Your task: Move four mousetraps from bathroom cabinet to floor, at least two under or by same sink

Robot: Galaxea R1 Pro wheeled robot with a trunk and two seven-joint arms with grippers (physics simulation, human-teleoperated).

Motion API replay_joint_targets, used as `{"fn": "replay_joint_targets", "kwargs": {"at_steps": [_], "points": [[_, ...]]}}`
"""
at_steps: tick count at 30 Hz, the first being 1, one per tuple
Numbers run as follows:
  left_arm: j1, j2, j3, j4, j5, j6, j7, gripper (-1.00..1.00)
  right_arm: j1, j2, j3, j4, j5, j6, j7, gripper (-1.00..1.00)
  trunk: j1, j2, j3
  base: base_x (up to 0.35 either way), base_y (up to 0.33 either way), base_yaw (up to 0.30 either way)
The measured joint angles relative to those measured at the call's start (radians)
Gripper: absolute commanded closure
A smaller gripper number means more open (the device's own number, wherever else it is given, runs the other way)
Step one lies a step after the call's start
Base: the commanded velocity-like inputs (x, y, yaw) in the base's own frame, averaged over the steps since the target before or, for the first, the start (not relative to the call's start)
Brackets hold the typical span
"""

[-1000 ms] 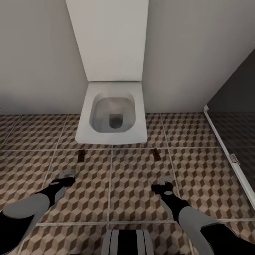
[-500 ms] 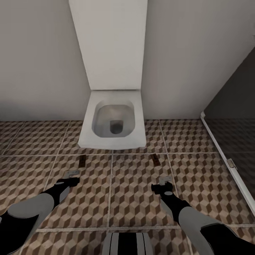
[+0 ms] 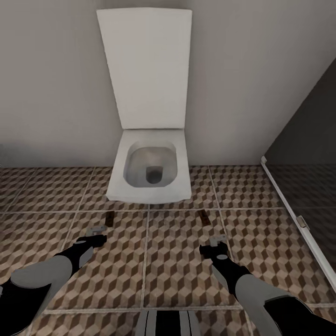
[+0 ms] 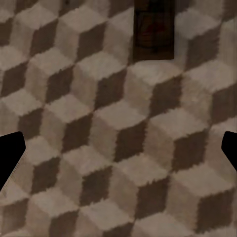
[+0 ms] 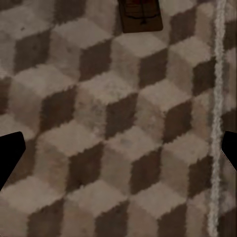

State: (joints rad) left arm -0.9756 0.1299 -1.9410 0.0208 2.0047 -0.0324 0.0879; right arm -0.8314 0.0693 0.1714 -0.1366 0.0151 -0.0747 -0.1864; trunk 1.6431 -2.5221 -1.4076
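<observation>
Tiled bathroom floor (image 3: 177, 261), two mousetraps (image 3: 110, 218) (image 3: 204, 215) just beyond both arms' seemingly spread, empty fingers (image 3: 97, 230) (image 3: 217, 240).

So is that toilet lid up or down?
Up. The lid stands raised against the wall, and the bowl below it is open, its dark drain showing.

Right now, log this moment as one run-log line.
left gripper: open, empty, above floor | right gripper: open, empty | two mousetraps on tiles before toilet: left mousetrap, right mousetrap | sink: unseen
</observation>
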Motion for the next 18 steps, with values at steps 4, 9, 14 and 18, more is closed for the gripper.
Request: {"fn": "replay_joint_targets", "kwargs": {"at_steps": [4, 9, 14, 18], "points": [[0.008, 0.003, 0.001, -0.008, 0.001, 0.004, 0.0, -1.0, 0.003, 0.001, 0.0, 0.001, 0.0, 0.0, -0.001, -1.0, -0.002, 0.001, 0.015, 0.0, 0.0, 0.0], [0.049, 0.002, 0.0, -0.027, 0.001, 0.013, 0.001, -1.0, 0.012, 0.001, 0.001, 0.004, 0.004, 0.0, -0.001, -1.0, -0.004, 0.002, 0.035, 0.0, 0.0, 0.0], [0.085, -0.008, 0.0, -0.049, 0.001, 0.015, 0.0, -1.0, 0.038, 0.001, 0.003, 0.015, 0.034, 0.0, -0.001, -1.0, -0.006, 0.003, 0.054, 0.0, 0.0, 0.0], [0.113, -0.015, -0.001, -0.086, 0.002, 0.015, 0.0, -1.0, 0.067, 0.001, 0.005, 0.023, 0.073, -0.004, -0.001, -1.0, -0.008, 0.004, 0.07, 0.0, 0.0, 0.0]]}}
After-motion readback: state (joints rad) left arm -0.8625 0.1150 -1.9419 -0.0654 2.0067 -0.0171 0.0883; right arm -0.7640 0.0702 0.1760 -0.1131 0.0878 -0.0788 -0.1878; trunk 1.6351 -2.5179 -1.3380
